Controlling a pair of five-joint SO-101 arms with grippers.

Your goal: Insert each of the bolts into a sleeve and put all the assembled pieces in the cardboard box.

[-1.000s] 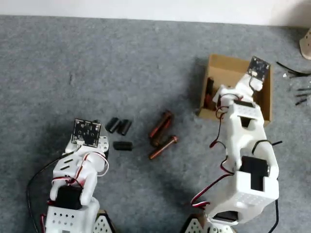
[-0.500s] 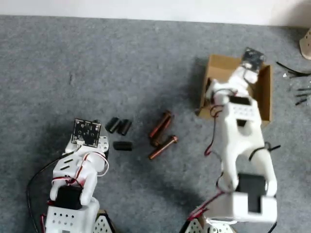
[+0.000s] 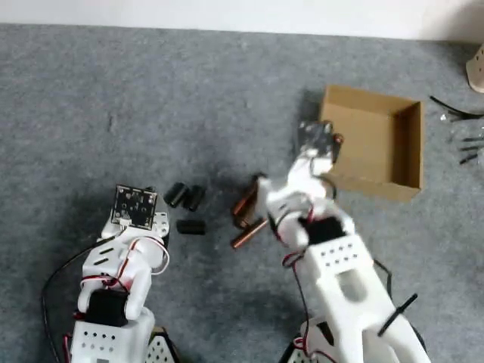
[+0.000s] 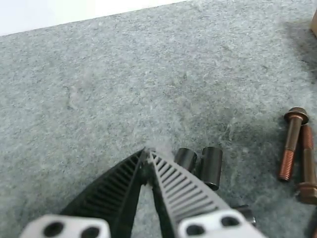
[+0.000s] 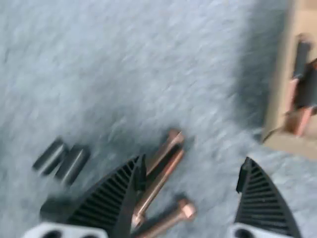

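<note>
Grey carpet (image 3: 151, 98) bearing the cardboard box (image 3: 378, 147), assembled pieces (image 5: 302, 59) lying against one wall. Right gripper (image 5: 193, 159), jaws wide apart, hangs over three loose bolts (image 3: 248, 235); left gripper (image 4: 147, 152), closed tight and empty, sits beside three black sleeves (image 3: 175, 194).

Looks down on a grey felt-covered bench (image 4: 99, 74). Catches the black ribbed pincer (image 4: 147, 154) with its tips pressed together on nothing. Finds two short black cylindrical sleeves (image 4: 211, 166) just beside those tips, touching side by side. Picks out two copper-coloured hex-head bolts (image 4: 291, 141) farther off, close together. Glimpses perhaps a third black sleeve (image 4: 245, 213), half hidden behind the pincer.
</note>
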